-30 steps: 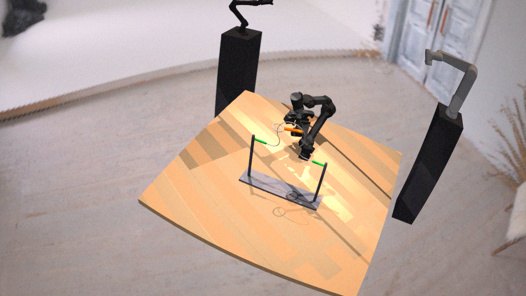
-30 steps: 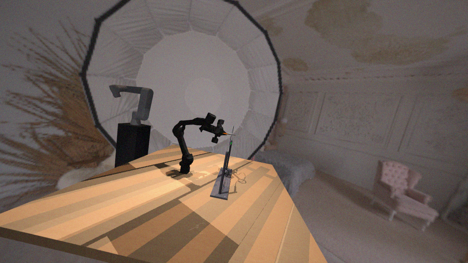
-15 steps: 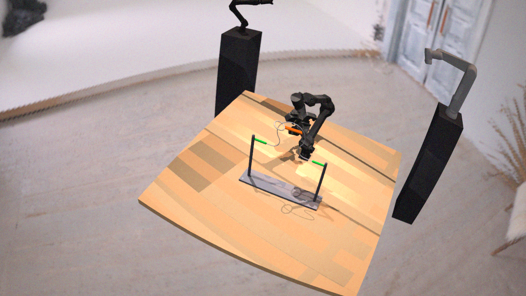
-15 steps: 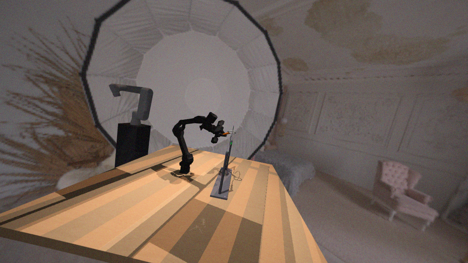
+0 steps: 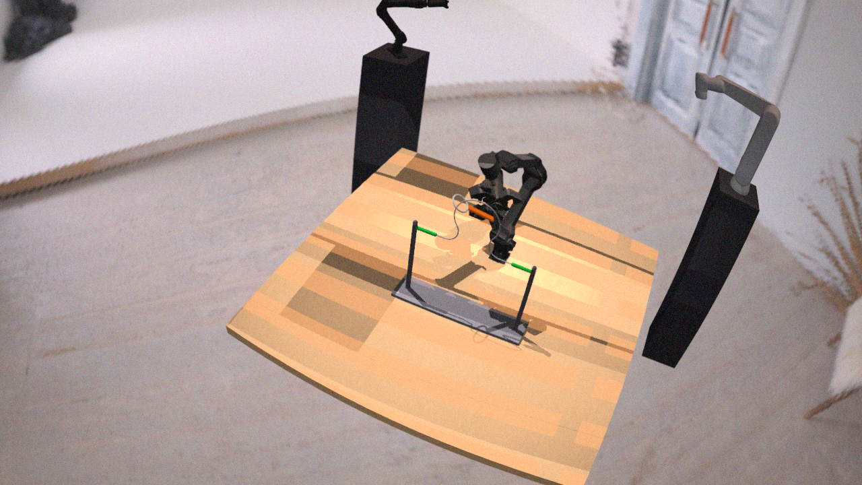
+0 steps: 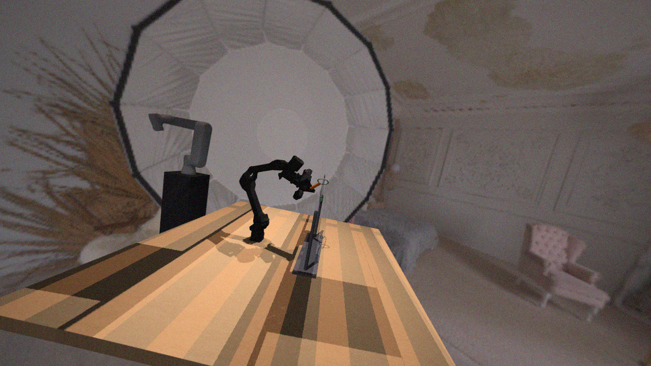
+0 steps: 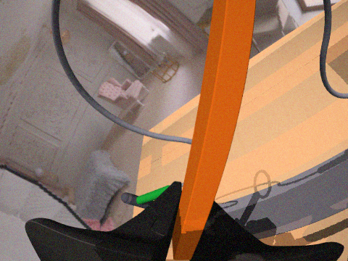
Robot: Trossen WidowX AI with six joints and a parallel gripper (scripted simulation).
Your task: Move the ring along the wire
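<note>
Nearest, the grey base (image 5: 460,312) (image 6: 303,270) is lying along the table, carrying the left post (image 5: 411,256) (image 6: 311,239) and the right post (image 5: 526,298) (image 6: 317,222) (image 7: 127,199). Between them the thin wire (image 5: 456,229) (image 6: 324,176) (image 7: 94,101) is looping upward and back. Around it, seemingly, the ring (image 5: 453,202) (image 6: 320,183) is hanging in mid-course, closer to the left post. Farther back, the gripper (image 5: 493,219) (image 6: 311,189) (image 7: 185,188) is pinching the orange handle (image 5: 481,212) (image 6: 314,186) (image 7: 221,109). From the jaws, the handle's long axis is running left and slightly far, ending at the ring. The coming move is probably depending on turning that axis with the bend; clearance inside the ring is staying too fine to judge, and a late twist could be risking a grey-wire touch.
</note>
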